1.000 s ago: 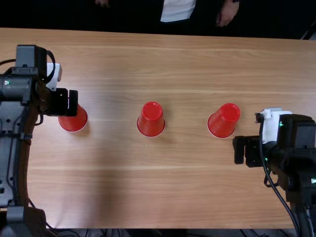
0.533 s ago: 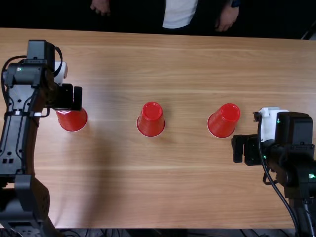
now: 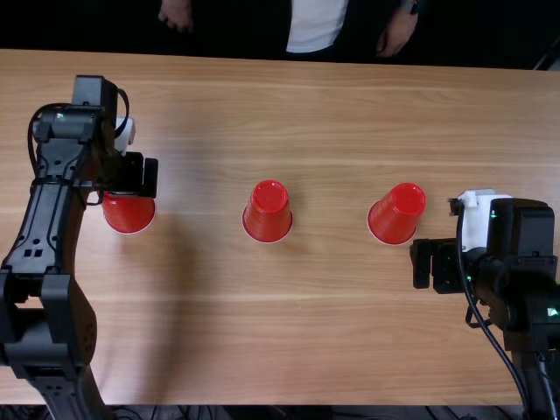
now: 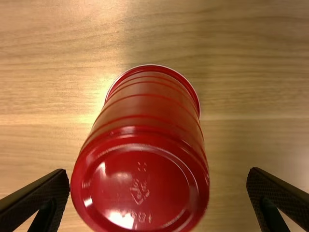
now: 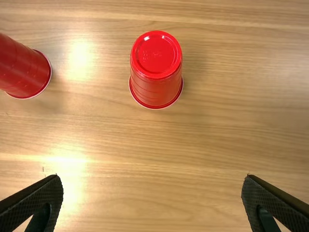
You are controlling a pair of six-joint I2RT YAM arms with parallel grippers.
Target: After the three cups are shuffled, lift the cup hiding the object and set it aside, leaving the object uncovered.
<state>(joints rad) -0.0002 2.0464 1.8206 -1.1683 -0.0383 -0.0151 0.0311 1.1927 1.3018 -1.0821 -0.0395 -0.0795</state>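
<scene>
My left fingers [image 4: 41,198] are spread wide, one on each side of the left red cup [image 4: 145,159]. The cup's flat base sits between them. I can't tell if either finger touches it; nothing is clamped. My left gripper [image 3: 129,178] hangs right above that cup and covers its far part in the top view. The cup is upside down, rim flat on the wooden table [image 3: 350,114], toward the table's left end.

My right fingers [image 5: 34,200] are wide apart too, holding nothing, with bare wood between them. My right gripper [image 3: 425,265] is near the table's right end. It is just nearer than the right red cup [image 3: 396,213] and to its right, apart from it, no contact.

The middle red cup [image 3: 267,212] is between the other two, well apart from both grippers. All three cups stand upside down, rims on the table, in one row running left to right, with gaps between them. I can't tell which cup covers the object.
</scene>
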